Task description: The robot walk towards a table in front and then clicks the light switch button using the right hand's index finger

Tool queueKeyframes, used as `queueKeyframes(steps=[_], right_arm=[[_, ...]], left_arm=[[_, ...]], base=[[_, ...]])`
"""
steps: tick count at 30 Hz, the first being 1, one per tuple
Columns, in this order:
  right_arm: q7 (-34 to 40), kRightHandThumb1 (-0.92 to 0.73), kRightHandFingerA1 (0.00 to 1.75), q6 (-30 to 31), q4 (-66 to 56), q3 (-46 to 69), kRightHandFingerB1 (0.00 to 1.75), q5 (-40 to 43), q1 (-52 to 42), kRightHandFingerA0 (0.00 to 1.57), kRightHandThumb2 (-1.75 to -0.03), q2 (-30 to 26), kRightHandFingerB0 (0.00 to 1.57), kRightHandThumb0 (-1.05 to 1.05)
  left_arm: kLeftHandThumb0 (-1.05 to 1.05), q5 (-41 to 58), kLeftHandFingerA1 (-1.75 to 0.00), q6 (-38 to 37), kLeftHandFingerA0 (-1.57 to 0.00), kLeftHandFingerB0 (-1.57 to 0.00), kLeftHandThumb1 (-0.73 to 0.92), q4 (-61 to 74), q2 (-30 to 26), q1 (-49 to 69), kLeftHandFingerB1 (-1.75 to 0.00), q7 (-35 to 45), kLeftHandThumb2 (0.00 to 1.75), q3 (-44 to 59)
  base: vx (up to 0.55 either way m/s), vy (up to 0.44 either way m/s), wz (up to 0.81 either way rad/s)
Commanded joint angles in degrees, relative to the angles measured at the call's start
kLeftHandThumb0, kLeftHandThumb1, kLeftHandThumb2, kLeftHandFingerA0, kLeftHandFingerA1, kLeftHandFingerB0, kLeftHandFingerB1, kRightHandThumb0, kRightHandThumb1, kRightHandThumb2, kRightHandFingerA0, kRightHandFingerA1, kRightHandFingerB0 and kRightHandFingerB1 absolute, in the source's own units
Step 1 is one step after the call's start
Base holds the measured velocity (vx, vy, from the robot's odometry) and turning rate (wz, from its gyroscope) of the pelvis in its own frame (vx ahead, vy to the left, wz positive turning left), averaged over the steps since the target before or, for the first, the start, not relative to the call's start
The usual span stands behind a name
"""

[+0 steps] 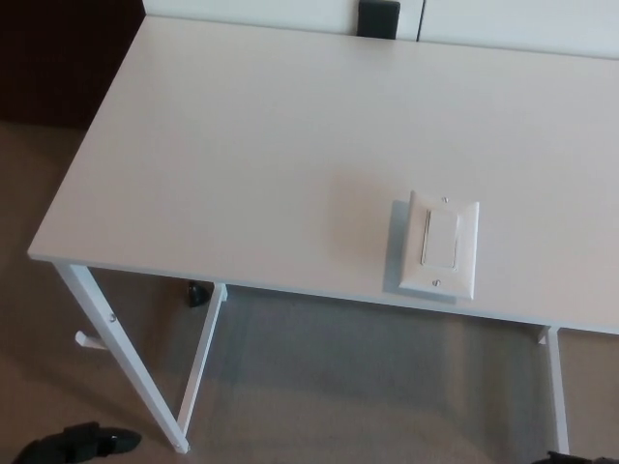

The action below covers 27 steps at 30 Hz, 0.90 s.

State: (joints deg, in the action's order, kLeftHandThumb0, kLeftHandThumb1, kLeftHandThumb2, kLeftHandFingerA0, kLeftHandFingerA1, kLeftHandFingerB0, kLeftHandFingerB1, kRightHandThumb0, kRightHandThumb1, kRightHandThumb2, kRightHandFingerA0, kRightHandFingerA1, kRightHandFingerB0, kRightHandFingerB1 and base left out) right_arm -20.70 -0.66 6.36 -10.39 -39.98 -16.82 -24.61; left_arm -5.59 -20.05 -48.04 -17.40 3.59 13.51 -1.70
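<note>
Head view: white table (242, 155) seen from above, with the light switch (440, 244) lying flat near its front edge, toward the right, touched by nothing. Left hand (79, 444) shows as a dark shape at the bottom left corner, below the table; whether its fingers are apart cannot be told. Right hand is almost out of frame, just a dark sliver at the bottom right corner.

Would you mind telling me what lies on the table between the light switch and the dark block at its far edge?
Nothing: the head view shows only bare white table between the light switch and the dark block.
</note>
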Motion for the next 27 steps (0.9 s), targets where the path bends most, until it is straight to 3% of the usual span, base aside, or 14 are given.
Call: queueKeyframes(steps=[1,27], right_arm=[[-3.83,-0.65,0.25,1.09,0.6,1.27,0.28,8.91,0.68,0.05,-0.62,0.82,0.13,-0.58],[-2.58,-0.64,0.25,2.17,-1.66,-0.82,0.3,11.88,0.05,0.06,-0.62,-0.66,0.13,-0.53]], left_arm=[[-0.26,-0.24,-0.47,0.1,-0.68,-0.57,0.26,-0.19,-0.67,-0.1,-0.43,0.36,0.48,-0.06],[-0.29,-1.63,-0.46,0.74,-0.69,-0.6,0.26,1.13,-2.13,-1.3,-0.43,0.32,0.48,-1.53]], base=[[0.0,0.0,0.0],[0.0,0.0,0.0]])
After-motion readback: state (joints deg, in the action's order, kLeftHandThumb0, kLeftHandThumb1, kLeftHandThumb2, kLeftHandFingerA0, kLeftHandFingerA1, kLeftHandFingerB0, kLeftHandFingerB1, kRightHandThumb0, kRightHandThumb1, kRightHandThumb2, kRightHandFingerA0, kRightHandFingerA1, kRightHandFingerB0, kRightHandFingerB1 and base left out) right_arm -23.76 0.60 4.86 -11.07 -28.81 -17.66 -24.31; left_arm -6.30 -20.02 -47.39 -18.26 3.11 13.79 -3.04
